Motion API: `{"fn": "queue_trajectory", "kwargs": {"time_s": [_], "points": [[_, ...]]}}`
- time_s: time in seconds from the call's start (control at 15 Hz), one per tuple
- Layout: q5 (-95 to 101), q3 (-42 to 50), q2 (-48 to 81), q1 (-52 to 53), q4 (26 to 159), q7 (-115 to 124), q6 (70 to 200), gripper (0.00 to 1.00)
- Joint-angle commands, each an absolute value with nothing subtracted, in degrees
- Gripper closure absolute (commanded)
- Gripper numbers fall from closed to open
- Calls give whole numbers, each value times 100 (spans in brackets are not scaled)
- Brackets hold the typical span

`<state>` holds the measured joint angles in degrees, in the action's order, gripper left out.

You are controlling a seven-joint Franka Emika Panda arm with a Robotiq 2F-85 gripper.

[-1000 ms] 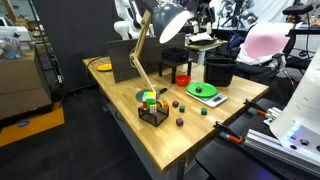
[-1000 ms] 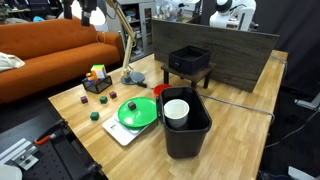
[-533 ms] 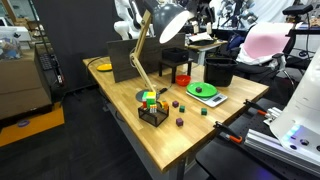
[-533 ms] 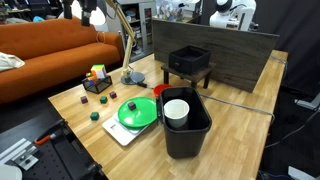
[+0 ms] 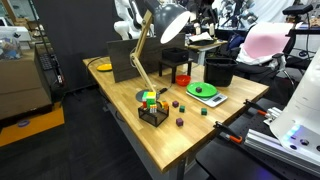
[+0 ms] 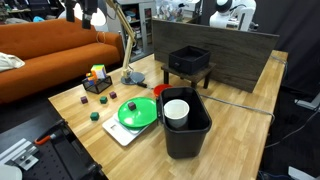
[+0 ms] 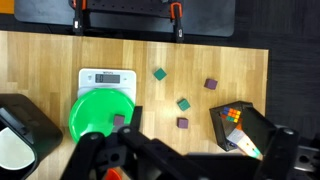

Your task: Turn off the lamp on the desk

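Lamp (image 5: pixel 146 52) stands mid-counter (image 5: pixel 185 140), its shade apparently lit. Little has shifted this past second: the gripper (image 7: pixel 185 165) hovers high above, jaws spread and empty, so the switch looks untouched.

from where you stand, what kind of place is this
Most likely a robotics lab or workshop, not a home. The wooden desk carries test props: small coloured cubes and a green plate on a scale. White machinery stands beside it, and an orange couch nearby.
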<state>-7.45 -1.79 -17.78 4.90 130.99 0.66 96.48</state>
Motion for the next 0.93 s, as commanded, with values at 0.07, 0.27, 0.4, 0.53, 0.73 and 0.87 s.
{"fn": "queue_trajectory", "kwargs": {"time_s": [0.07,0.27,0.4,0.53,0.73,0.87], "points": [[-655,-197,-1964,226,13340,620,9680,0],[-570,-198,-1977,80,13433,1024,9658,0],[-393,-227,-1937,18,13397,1286,9648,0],[-266,-246,-1790,12,13246,1434,9645,0],[-107,-289,-1460,20,12948,1646,9720,0],[73,-333,-1150,26,12671,1830,9763,0]]}}
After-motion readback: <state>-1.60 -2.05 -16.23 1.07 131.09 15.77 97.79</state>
